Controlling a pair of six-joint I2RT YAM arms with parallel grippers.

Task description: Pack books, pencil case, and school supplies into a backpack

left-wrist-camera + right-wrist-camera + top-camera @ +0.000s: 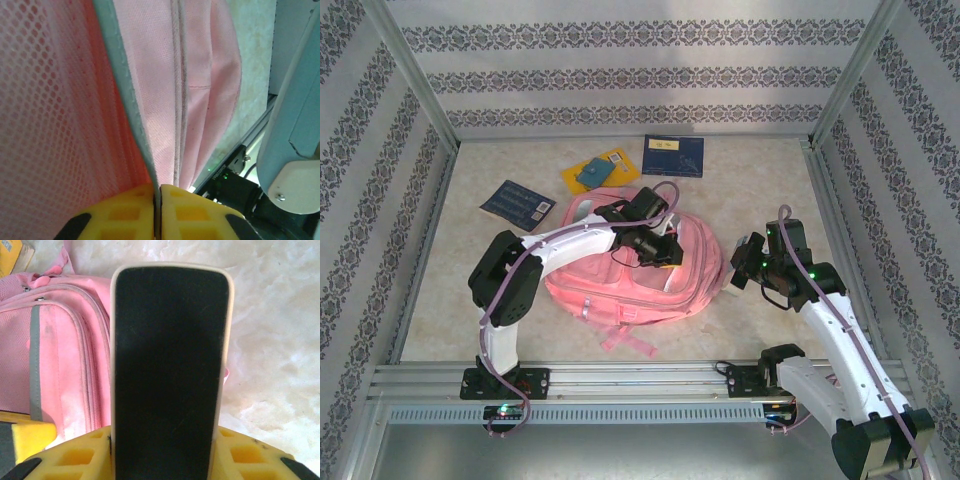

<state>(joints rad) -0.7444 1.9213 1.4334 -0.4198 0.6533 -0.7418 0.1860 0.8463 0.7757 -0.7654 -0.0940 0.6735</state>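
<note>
1. The left gripper (158, 192) is clamped shut on the backpack (660, 290). Its grey trim (125, 90) runs straight into the seam between the pads, with pink mesh (50, 100) on one side and plain pink cloth on the other.
2. My read is that it's a pinch on the opening's edge, to lift it and hold the mouth open for loading. I can't tell whether the mouth is actually open.
3. The backpack lies flat mid-table (470, 300) with its straps (625, 340) toward the arm bases. The left arm reaches over its top.
4. The right gripper (162, 440) is gripping the bar (170, 365), which has a black face and a white rim. It stands upright between the jaws, with most of its length sticking out past the fingertips.
5. It's probably held end-out like that so it can go into a narrow gap end-first.
6. The right gripper hovers just beside the backpack's right edge, and the bar is apart from the fabric. That looks like staging until the opening is ready.
7. The books are all outside the backpack, on its far side:
   - The navy book (672, 156) is straight behind it.
   - The yellow book (610, 160) is behind-left, with a teal piece (590, 172) lying on it.
   - The patterned book (517, 204) is to the left.
8. Packing looks early, since none of the books is in.
9. The risk is that a thin pinch on the trim could slip when pulled, and soft cloth will sag back over the gap.
</note>
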